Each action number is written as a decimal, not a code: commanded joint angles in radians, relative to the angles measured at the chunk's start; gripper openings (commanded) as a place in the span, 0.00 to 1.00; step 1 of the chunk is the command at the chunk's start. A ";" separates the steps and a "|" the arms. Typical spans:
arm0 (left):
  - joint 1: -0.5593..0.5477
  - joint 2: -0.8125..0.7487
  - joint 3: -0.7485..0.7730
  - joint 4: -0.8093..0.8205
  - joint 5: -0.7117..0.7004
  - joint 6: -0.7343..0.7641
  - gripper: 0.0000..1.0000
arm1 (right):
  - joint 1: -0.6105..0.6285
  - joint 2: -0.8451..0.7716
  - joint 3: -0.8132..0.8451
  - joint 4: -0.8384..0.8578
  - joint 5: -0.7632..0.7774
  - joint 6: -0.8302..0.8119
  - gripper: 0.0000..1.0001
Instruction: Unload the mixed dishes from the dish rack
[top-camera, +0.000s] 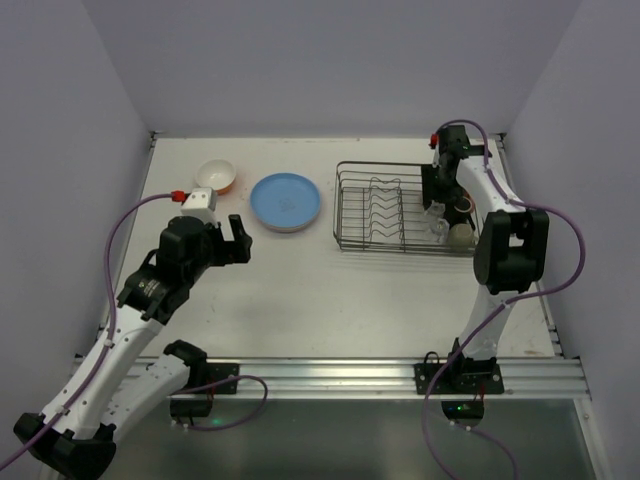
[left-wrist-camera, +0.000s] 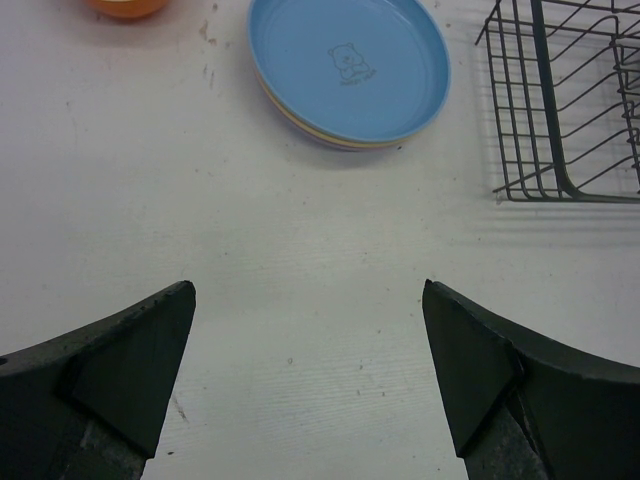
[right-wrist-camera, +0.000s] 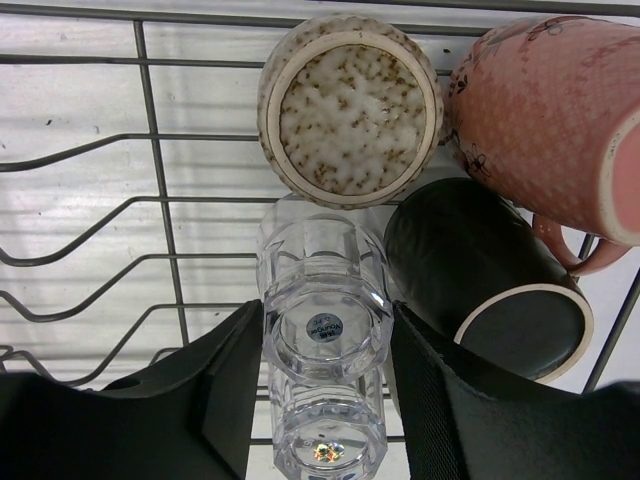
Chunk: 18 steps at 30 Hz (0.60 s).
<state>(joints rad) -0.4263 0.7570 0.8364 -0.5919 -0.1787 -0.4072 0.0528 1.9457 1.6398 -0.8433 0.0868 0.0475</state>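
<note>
Right gripper (right-wrist-camera: 322, 345): jaws are set narrow on either side of the clear glass (right-wrist-camera: 325, 300); whether the pads already press on it cannot be told.
Clear glass: stood in the dish rack (right-wrist-camera: 150, 215), seemingly base-up, crowded by mugs.
Grip advice: the glass should be squeezed evenly and lifted straight up, so that no neighbour is knocked.
Neighbours: a speckled beige mug (right-wrist-camera: 350, 110) is seen just beyond, a dark mug (right-wrist-camera: 470, 260) just beside, and a pink mug (right-wrist-camera: 540, 110) past that.
Rack contents: glass and mugs only; no plate is seen among the prongs.
Left gripper (left-wrist-camera: 307, 300): spread wide, nothing held.
Table (left-wrist-camera: 300, 230): a blue plate (left-wrist-camera: 350, 65) is stacked on others, near an orange bowl (left-wrist-camera: 125, 8).
</note>
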 joint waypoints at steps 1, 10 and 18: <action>-0.005 -0.008 -0.003 0.035 0.005 0.022 1.00 | -0.005 -0.013 0.020 0.016 0.010 0.002 0.32; -0.005 -0.013 -0.003 0.033 0.001 0.021 1.00 | -0.001 -0.092 0.017 0.021 -0.021 0.018 0.05; -0.005 -0.012 -0.003 0.033 0.004 0.019 1.00 | 0.005 -0.183 0.023 -0.005 -0.019 0.023 0.02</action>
<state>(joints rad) -0.4263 0.7525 0.8364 -0.5919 -0.1787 -0.4072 0.0540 1.8503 1.6398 -0.8471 0.0822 0.0612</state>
